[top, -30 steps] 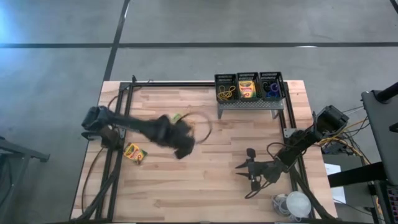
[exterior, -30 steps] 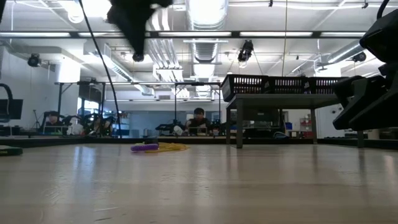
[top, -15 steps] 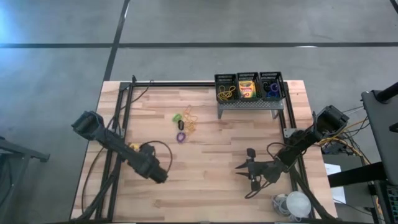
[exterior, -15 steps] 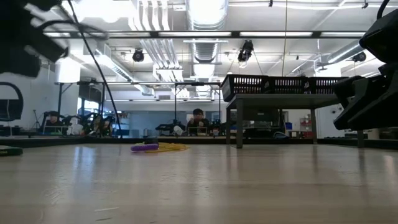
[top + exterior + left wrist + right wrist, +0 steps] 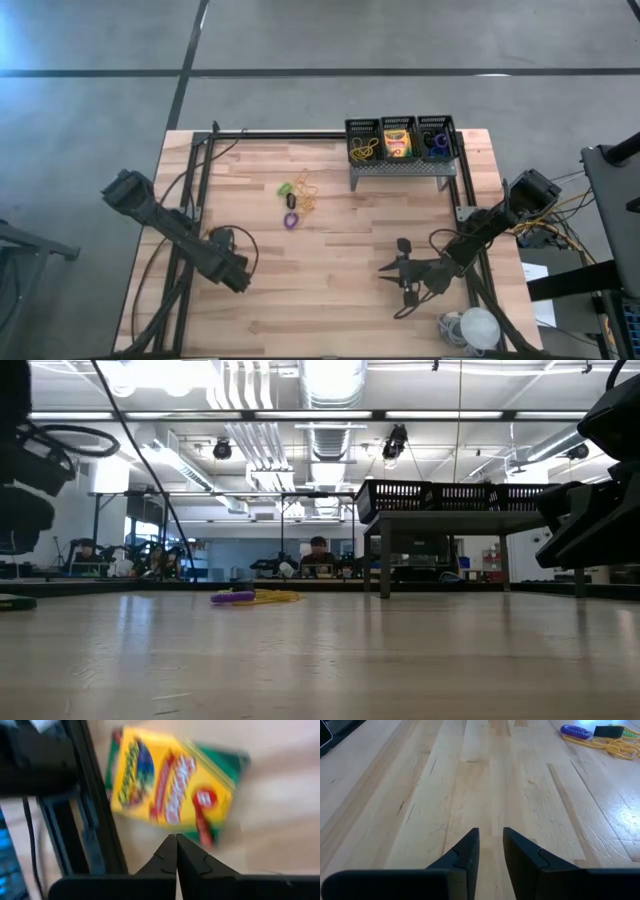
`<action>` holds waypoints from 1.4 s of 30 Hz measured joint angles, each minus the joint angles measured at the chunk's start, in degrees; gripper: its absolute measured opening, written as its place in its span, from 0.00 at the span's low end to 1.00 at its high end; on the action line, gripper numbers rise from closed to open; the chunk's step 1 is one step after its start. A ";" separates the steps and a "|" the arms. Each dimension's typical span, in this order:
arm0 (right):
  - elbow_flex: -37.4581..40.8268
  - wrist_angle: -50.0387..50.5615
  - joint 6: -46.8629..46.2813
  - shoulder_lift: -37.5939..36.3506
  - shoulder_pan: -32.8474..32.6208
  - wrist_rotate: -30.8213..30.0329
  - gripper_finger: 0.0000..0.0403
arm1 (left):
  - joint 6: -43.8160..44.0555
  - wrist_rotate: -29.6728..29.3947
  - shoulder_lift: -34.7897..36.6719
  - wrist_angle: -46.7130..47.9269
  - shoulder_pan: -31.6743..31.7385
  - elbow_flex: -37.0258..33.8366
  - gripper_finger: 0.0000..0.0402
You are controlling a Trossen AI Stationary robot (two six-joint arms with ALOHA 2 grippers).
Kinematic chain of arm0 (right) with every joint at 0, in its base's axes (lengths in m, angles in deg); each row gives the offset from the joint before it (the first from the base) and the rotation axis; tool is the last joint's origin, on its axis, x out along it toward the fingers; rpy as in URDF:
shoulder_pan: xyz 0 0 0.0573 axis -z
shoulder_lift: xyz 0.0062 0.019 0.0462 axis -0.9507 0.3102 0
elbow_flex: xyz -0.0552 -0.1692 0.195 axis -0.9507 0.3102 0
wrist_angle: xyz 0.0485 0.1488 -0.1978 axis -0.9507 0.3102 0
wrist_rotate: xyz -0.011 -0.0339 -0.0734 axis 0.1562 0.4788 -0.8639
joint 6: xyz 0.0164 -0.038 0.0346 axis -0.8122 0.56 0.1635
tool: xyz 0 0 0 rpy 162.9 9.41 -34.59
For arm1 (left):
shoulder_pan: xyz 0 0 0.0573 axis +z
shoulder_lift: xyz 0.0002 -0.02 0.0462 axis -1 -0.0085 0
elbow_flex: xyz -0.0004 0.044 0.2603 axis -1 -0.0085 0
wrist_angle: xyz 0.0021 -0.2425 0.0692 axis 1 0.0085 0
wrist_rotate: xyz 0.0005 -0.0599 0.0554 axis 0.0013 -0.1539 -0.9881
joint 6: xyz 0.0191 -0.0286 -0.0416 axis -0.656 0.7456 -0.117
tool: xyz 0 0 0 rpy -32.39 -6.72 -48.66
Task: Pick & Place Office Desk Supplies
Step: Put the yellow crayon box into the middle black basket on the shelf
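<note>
A yellow-and-green crayon box (image 5: 172, 785) lies flat on the wood next to a black frame rail (image 5: 95, 820). My left gripper (image 5: 176, 837) is shut and points steeply down at the box's near edge. From above, the left arm hides the box and my left gripper (image 5: 237, 280) is near the table's left side. Green, black and purple rings (image 5: 290, 205) and yellow rubber bands (image 5: 306, 196) lie mid-table. Three black mesh bins (image 5: 400, 140) sit on a grey stand at the far right. My right gripper (image 5: 490, 834) rests low over bare wood, slightly open and holding nothing. My left gripper has its shut fingertips (image 5: 170, 845) at the near long edge of the crayon box (image 5: 200, 837), coming from above and slanting down. I cannot tell whether they touch the box, which lies flat on the table.
Black frame rails (image 5: 190, 200) run along the table's left, far and right sides, with cables beside them. The grey perforated stand (image 5: 400, 168) carries the bins. A white bundle (image 5: 478, 327) lies at the near right corner. People sit in the room behind (image 5: 318, 555).
My left gripper has swung from the table's middle toward the left and near edges and has come down to the crayon box, rolling its wrist on the way. The rings and rubber bands it covered are back in view.
</note>
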 joint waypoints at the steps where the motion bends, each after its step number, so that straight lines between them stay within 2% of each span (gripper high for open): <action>1: 0.00 0.00 0.01 0.00 0.00 0.00 0.20 | 0.46 -1.68 -0.01 -0.39 0.00 -0.93 0.00; 8: 0.00 0.02 0.07 0.00 0.00 -0.07 0.18 | 2.60 -8.05 0.20 -6.47 0.63 -8.28 0.00; 11: 0.00 0.00 0.25 0.00 0.05 -0.13 0.18 | 2.27 -10.71 0.16 -7.53 0.63 -8.61 0.00; 14: 0.00 0.00 0.28 0.00 0.20 -0.13 0.19 | -0.96 -16.29 -0.02 -11.77 0.66 -6.12 0.00; 18: 0.00 -0.01 0.26 0.00 0.46 -0.13 0.18 | -12.73 -24.67 -0.13 -27.16 0.65 -4.23 0.00; 21: -0.02 -0.07 0.24 0.00 0.44 -0.13 0.17 | -26.05 -34.06 -2.68 -52.70 1.14 -5.54 0.00; 24: -0.02 -0.18 0.28 0.01 0.44 -0.11 0.17 | -41.60 -36.06 -8.93 -73.52 2.87 -5.18 0.00; 26: -0.02 -0.33 0.31 0.02 0.50 -0.11 0.17 | -47.32 -35.93 -12.31 -77.94 4.02 -2.35 0.00; 28: -0.01 -0.32 0.27 0.04 0.52 -0.11 0.18 | -49.79 -35.33 -14.02 -74.18 4.85 2.48 0.00; 31: -0.02 -0.32 0.28 0.04 0.52 -0.11 0.18 | -46.51 -33.46 -14.18 -55.43 5.46 10.76 0.00; 34: -0.02 -0.32 0.28 0.04 0.52 -0.11 0.19 | -34.60 -30.49 -14.17 -30.97 5.46 18.55 0.00; 37: -0.02 -0.33 0.26 0.04 0.52 -0.11 0.17 | -22.55 -26.83 -14.10 -14.79 5.46 22.03 0.00; 39: -0.02 -0.32 0.25 0.04 0.52 -0.09 0.17 | -19.26 -26.21 -14.10 -10.50 5.46 21.84 0.00; 42: -0.02 -0.35 0.26 0.04 0.52 -0.09 0.17 | -18.75 -26.16 -14.10 -12.45 6.27 18.87 0.00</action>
